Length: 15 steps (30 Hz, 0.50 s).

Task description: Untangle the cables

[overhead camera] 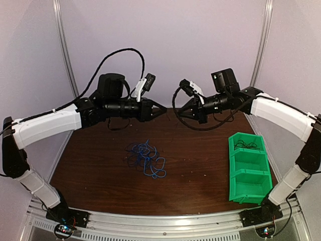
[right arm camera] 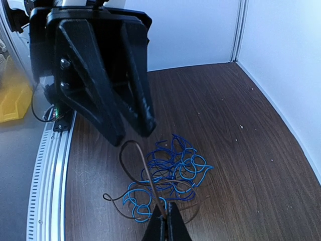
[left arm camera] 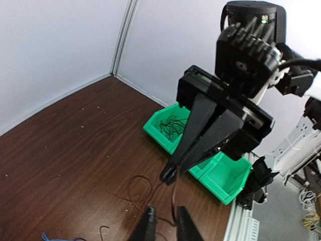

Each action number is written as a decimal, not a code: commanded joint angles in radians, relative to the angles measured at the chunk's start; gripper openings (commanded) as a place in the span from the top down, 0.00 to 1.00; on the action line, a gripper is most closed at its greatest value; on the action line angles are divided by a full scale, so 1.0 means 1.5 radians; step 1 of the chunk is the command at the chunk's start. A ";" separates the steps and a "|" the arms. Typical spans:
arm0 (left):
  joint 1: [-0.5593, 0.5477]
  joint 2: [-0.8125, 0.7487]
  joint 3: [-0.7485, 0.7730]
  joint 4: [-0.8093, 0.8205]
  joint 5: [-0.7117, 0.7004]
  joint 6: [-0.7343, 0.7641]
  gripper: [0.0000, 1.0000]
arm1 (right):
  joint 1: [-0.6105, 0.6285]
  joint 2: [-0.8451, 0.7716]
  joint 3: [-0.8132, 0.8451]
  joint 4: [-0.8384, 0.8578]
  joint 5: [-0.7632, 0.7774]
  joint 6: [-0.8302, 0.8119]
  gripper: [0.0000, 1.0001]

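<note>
While most of the cables (overhead camera: 145, 158) lie in a loose blue and black tangle at the middle of the table (overhead camera: 210, 165), I see one brown wire (right arm camera: 133, 142) held up above it. My right gripper (right arm camera: 163, 221) is clenched on that wire. My left gripper (left arm camera: 165, 221) faces it closely, jaws released, with the wire running through the gap between them. Thin dark wires also lie in the far compartment of the green bin (overhead camera: 233, 165) on the right.

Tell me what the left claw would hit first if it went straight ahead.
Probably the right claw, facing it almost tip to tip and pinching a thin brown wire; that wire might touch first, depth is unclear.
</note>
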 commanded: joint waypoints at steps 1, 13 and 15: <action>-0.003 -0.007 -0.027 0.008 -0.045 0.017 0.70 | -0.052 -0.062 -0.034 -0.058 0.020 -0.027 1.00; -0.003 0.011 -0.054 -0.065 -0.083 0.032 0.48 | -0.306 -0.194 -0.093 -0.217 0.049 -0.110 1.00; -0.003 0.006 -0.036 -0.084 -0.109 0.033 0.48 | -0.349 -0.206 -0.095 -0.246 0.053 -0.130 1.00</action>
